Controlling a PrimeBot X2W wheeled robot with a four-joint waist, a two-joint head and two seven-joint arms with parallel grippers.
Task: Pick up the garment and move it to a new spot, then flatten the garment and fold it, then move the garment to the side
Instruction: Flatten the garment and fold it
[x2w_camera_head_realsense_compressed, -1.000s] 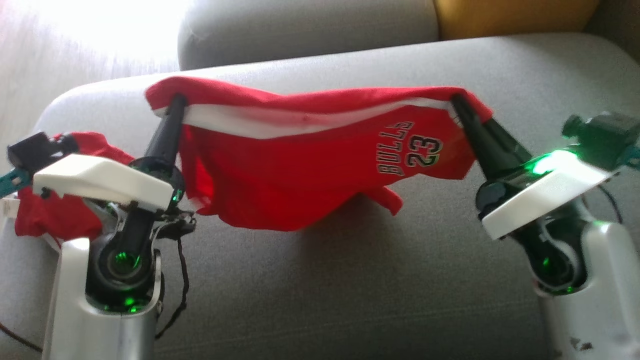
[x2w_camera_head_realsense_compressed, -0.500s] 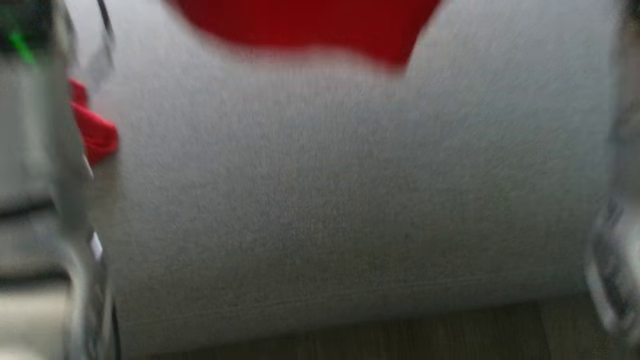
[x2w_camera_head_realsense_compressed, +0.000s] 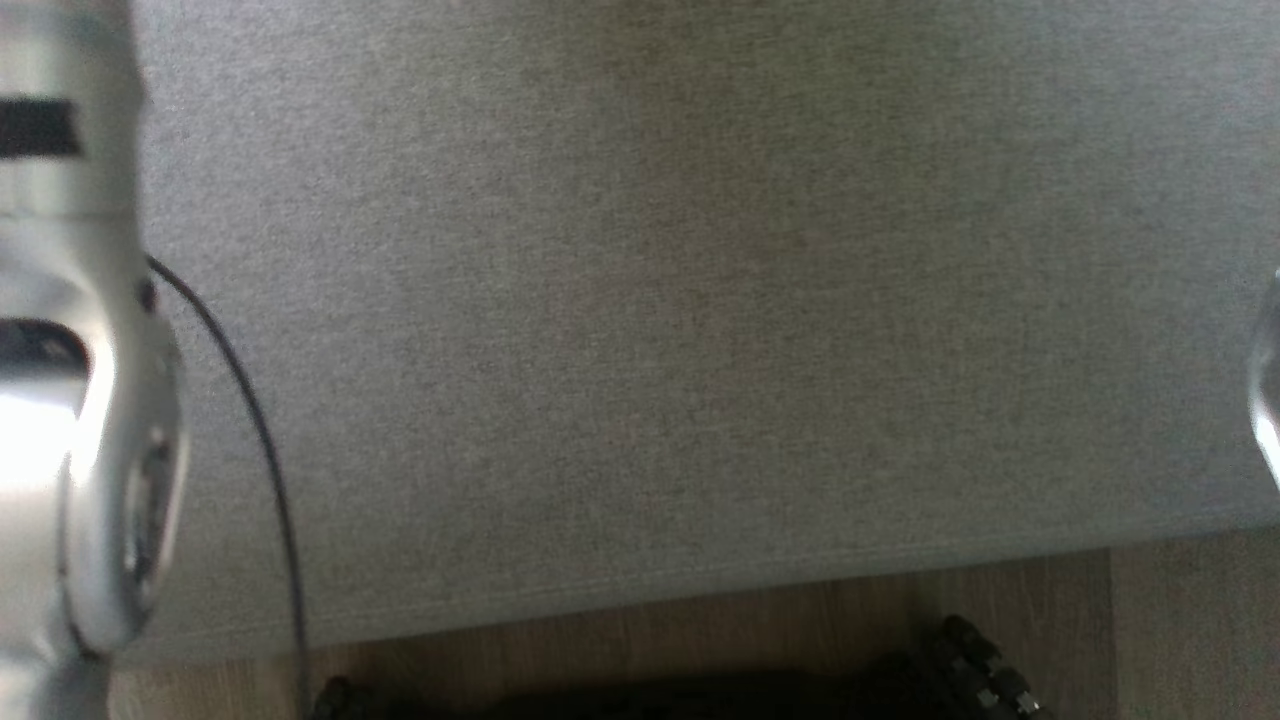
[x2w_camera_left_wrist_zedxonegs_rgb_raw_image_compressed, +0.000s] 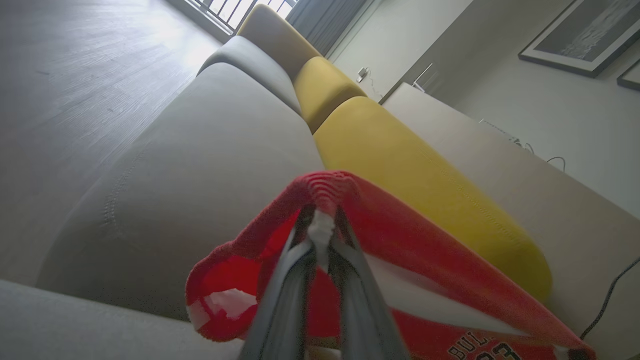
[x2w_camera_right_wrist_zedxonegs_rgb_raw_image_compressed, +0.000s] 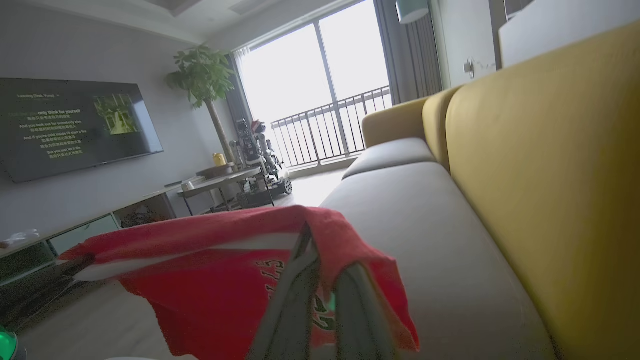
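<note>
A grey fabric sofa seat (x2w_camera_head_realsense_compressed: 640, 300) lay beneath, with wooden floor (x2w_camera_head_realsense_compressed: 700, 620) along its near edge. The left gripper (x2w_camera_left_wrist_zedxonegs_rgb_raw_image_compressed: 321, 220) was clamped on one end of the red, white-trimmed basketball jersey (x2w_camera_left_wrist_zedxonegs_rgb_raw_image_compressed: 410, 235), stretched above the seat. The right gripper (x2w_camera_right_wrist_zedxonegs_rgb_raw_image_compressed: 325, 260) pinched its other end.

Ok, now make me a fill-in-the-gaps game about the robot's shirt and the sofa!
1. The jersey is coloured ____.
2. The number of pincers gripping it is ____: the left pincer and the right pincer.
3. The sofa's seat is grey, and its back cushion is ____.

Missing words: red; two; yellow.
</note>
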